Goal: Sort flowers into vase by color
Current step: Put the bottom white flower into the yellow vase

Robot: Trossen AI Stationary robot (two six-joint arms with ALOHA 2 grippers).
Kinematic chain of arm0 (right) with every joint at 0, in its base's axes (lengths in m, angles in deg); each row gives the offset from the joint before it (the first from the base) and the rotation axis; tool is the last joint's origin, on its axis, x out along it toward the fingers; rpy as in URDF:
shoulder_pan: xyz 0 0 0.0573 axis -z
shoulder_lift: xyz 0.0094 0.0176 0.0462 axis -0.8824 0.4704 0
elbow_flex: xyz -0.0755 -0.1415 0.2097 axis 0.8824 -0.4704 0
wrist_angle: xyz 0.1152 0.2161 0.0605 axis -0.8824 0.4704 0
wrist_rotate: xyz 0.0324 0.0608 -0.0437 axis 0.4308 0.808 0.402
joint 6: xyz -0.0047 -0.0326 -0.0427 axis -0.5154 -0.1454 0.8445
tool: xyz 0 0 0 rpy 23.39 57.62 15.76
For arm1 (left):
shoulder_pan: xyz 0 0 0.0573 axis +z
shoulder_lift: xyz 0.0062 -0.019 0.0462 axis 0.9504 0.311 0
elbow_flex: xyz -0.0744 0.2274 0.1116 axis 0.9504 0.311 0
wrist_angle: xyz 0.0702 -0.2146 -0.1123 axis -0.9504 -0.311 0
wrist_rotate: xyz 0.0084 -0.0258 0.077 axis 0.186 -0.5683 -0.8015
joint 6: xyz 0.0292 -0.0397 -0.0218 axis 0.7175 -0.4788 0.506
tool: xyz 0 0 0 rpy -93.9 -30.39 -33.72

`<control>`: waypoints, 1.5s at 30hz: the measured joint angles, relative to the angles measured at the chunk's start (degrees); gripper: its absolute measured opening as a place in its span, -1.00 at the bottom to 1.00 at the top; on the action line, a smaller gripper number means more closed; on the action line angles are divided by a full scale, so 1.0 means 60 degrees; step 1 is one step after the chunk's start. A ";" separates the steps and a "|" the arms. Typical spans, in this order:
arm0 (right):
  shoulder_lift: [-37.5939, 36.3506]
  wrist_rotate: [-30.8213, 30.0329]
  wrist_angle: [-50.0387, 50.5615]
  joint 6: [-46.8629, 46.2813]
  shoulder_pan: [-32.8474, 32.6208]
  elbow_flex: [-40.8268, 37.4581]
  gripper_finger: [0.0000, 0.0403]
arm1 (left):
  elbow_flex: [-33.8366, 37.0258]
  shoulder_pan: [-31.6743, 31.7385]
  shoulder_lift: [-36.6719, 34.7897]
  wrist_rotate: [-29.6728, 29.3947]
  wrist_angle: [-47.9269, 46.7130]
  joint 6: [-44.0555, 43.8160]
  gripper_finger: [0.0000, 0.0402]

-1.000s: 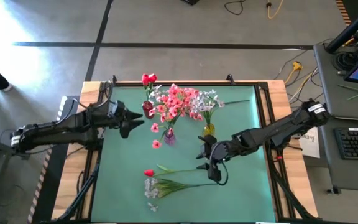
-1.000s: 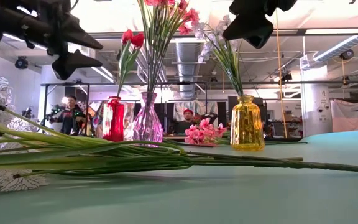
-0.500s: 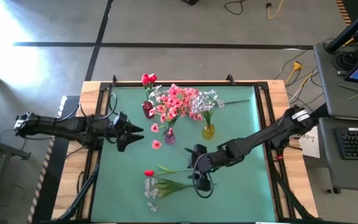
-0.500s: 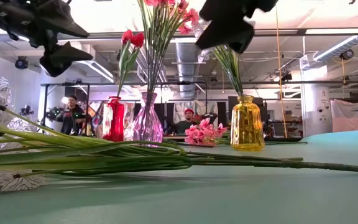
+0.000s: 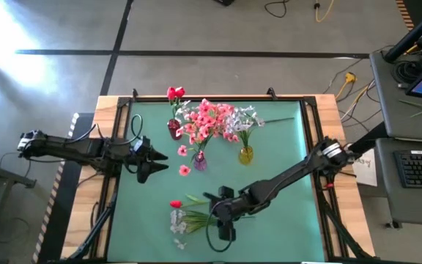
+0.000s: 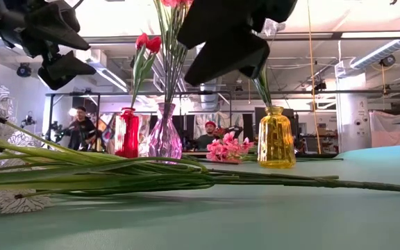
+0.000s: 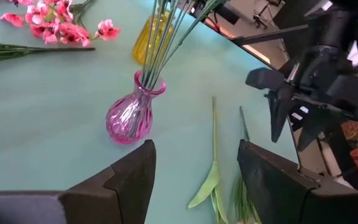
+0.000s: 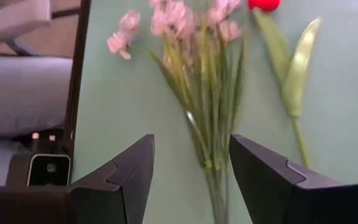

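Note:
Two flowers lie flat on the green mat near the front edge: a pale lavender spray (image 8: 194, 68) and a red tulip (image 8: 263, 4) with a long leaf. Their stems (image 6: 151, 177) run toward the table's right. My right gripper (image 5: 224, 229) hovers open just above the spray's stems (image 8: 213, 168), touching nothing. My left gripper (image 5: 163, 161) hangs open in the air at the mat's left, facing the pink vase (image 7: 131, 115). The red vase (image 5: 174, 129), the pink vase (image 5: 200, 162) and the yellow vase (image 5: 246, 154) each hold flowers.
A loose pink spray (image 5: 184, 169) lies on the mat beside the pink vase. The three vases stand close together in the far middle of the mat. A black frame (image 5: 328, 110) borders the mat. People show in the room beyond (image 6: 82, 125).
My right gripper has moved toward the near edge and the table's left, sinking a little, and now stands over the lying flowers' stems. My left gripper has swung away from the vases toward the near edge. Both have stayed open. The flowers have not moved.

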State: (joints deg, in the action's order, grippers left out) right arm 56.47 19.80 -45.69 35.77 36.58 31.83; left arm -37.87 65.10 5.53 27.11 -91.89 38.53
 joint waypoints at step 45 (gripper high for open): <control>0.1734 -0.0988 0.1363 -0.1529 -0.0373 0.1263 -0.20 | -0.0033 0.0002 -0.0030 0.0466 -0.0514 0.1289 0.08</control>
State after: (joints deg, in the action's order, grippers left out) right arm 66.87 13.87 -37.50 26.59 34.34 39.41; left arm -38.06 65.11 5.34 29.90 -94.98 46.26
